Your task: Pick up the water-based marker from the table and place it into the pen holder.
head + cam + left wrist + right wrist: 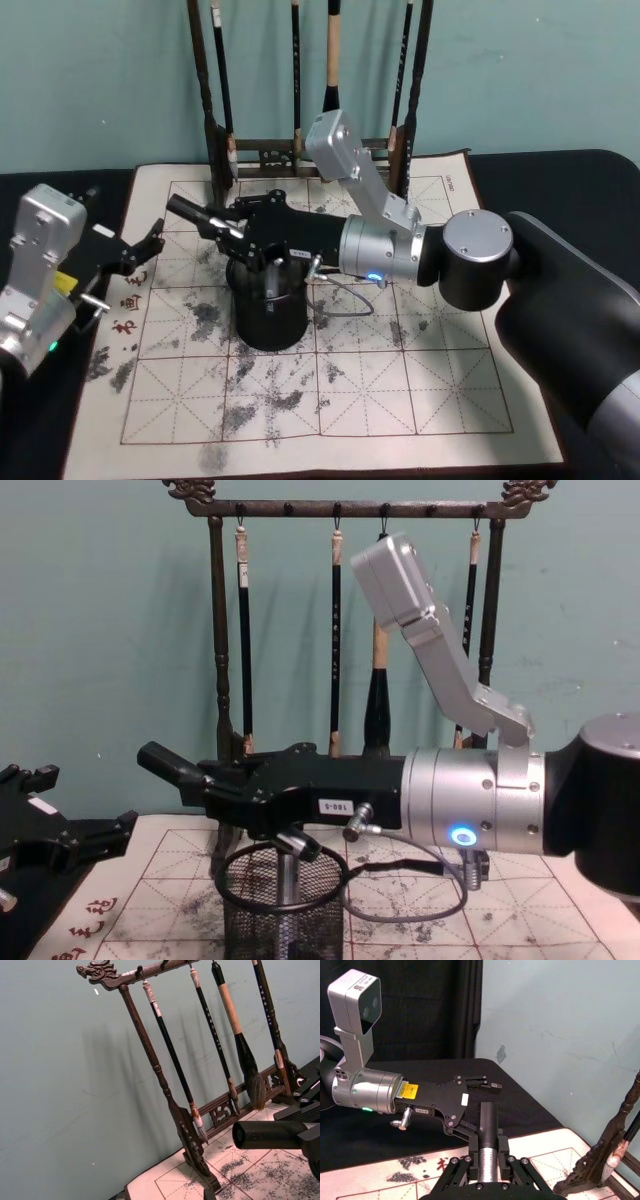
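My right gripper [226, 228] reaches across the mat and is shut on the water-based marker [190, 210], a black-capped pen with a grey barrel. The marker [165, 763] is tilted, capped end up, and sticks out leftward past the fingers. It hangs just above the pen holder [270, 312], a black mesh cup [285, 908] standing on the table's inked mat [400, 380]. The right wrist view looks along the marker [488, 1119] held between the fingers [511, 1166]. My left gripper [140, 255] waits open at the mat's left edge, a short way from the marker's tip [264, 1134].
A tall dark wooden brush rack [300, 150] hung with several brushes stands at the back of the mat [340, 508]. A grey cable [345, 300] loops from the right wrist beside the holder. Bare mat lies in front and to the right.
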